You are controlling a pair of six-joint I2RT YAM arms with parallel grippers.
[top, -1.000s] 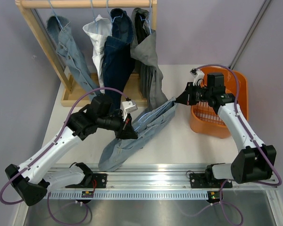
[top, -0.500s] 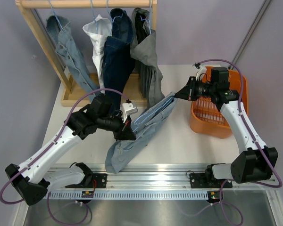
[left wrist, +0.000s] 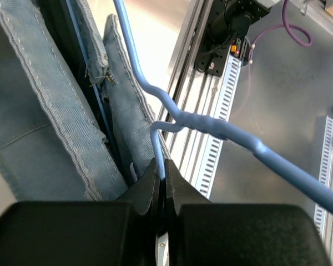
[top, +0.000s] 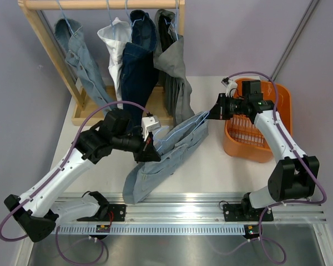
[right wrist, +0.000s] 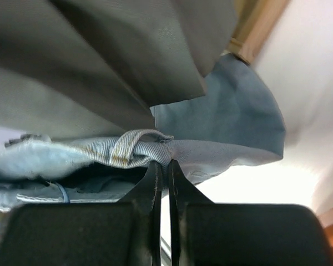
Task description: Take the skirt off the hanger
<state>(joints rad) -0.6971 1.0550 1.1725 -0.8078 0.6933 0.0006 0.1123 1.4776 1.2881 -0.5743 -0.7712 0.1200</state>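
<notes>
Your left hand is clenched on the blue wire hanger. Its two fingers pinch an upright run of wire just below the twisted neck, and the rest of the wire runs off to the right. The light denim skirt sits just beside those fingers on their left, with its waistband lying along the hanger's arm.

Your right hand is also clenched, its tips closed on the skirt's waistband edge right under a belt loop.

From above, the skirt stretches slantwise between your two hands. Its upper end is at the right hand, near the orange basket, and its lower part lies on the bench toward the near edge. A grey garment on the wooden rack hangs just behind the skirt's upper end.
</notes>
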